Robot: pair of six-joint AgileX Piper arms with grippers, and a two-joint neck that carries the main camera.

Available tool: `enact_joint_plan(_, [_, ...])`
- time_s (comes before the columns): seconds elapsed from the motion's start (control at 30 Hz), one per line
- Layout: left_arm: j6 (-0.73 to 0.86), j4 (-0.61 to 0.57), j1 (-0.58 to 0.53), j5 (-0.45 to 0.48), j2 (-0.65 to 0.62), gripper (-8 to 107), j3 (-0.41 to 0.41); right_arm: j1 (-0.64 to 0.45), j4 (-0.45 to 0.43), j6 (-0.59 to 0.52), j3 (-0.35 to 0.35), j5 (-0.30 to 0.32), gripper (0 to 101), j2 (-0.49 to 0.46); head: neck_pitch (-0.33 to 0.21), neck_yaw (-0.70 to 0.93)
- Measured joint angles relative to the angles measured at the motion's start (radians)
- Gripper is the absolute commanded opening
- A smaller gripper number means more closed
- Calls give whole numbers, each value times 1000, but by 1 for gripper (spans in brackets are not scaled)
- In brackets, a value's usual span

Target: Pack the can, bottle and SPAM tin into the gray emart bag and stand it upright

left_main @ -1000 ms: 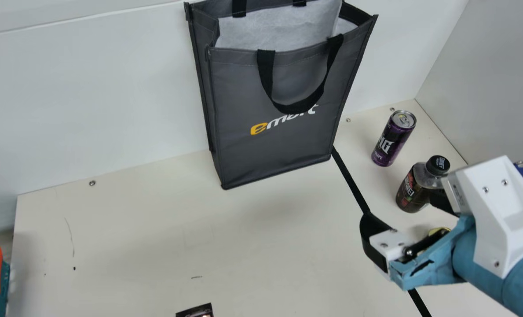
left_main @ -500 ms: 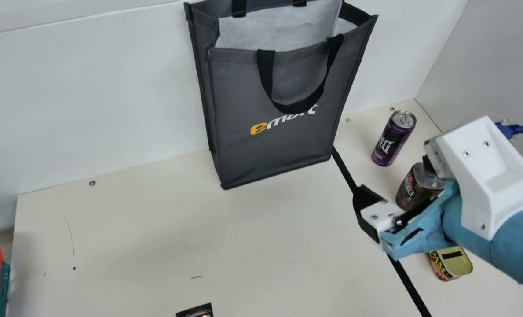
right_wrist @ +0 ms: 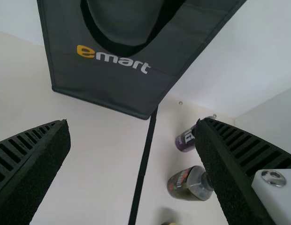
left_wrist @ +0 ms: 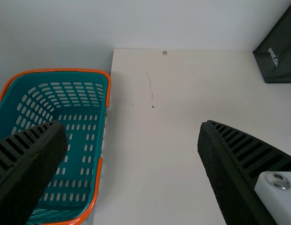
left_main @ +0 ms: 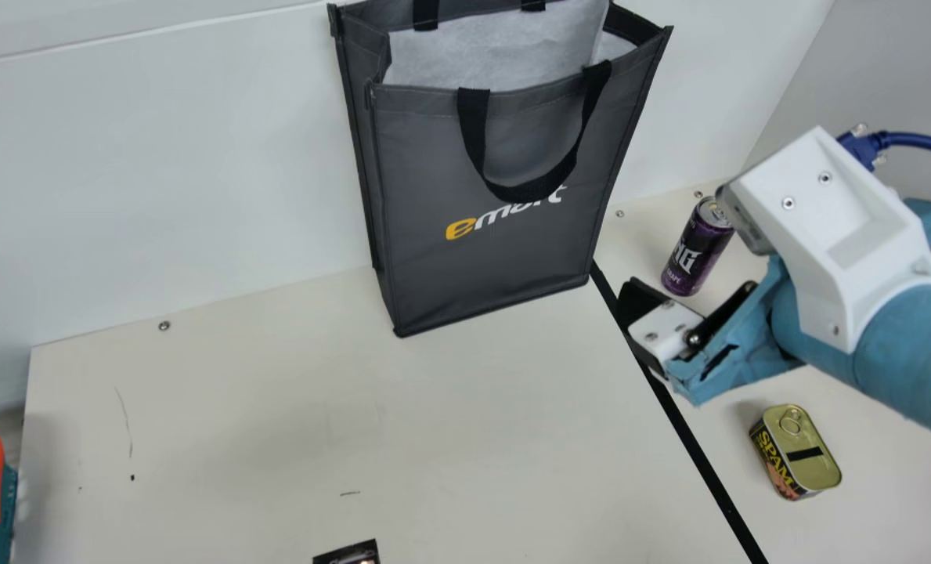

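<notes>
My right gripper (left_main: 639, 307) hangs over the table's right part in the main view, below and left of the purple can (left_main: 691, 254); in the right wrist view the gripper (right_wrist: 134, 124) has its fingers wide apart, holding nothing. That view shows the bottle (right_wrist: 188, 183) upright, partly behind one finger; the arm covers it in the main view. The SPAM tin (left_main: 808, 454) lies below the arm. The gray emart bag (left_main: 496, 258) stands upright against the back wall, its top open with white lining. My left gripper (left_wrist: 134, 125) is open and empty in the left wrist view.
A teal basket (left_wrist: 75, 140) with orange handles stands beside the table's left edge. Black tape (left_main: 696, 446) runs from the bag toward the front. A small dark printed object (left_main: 351, 554) is at the main view's bottom edge. A wall borders the right side.
My right arm has moved toward the back wall and a little left. It has uncovered the SPAM tin and now hides the bottle in the main view. The bag and can have kept their places.
</notes>
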Motion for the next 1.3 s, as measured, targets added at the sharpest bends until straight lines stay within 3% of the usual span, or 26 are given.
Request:
enact_joint_plan(0.5, [0, 0, 0, 0, 0, 90, 0, -75, 97, -195, -235, 55, 95, 166, 0, 0])
enact_joint_plan(1.3, [0, 0, 0, 0, 0, 90, 0, -150, 236, -453, -483, 53, 95, 406, 0, -2])
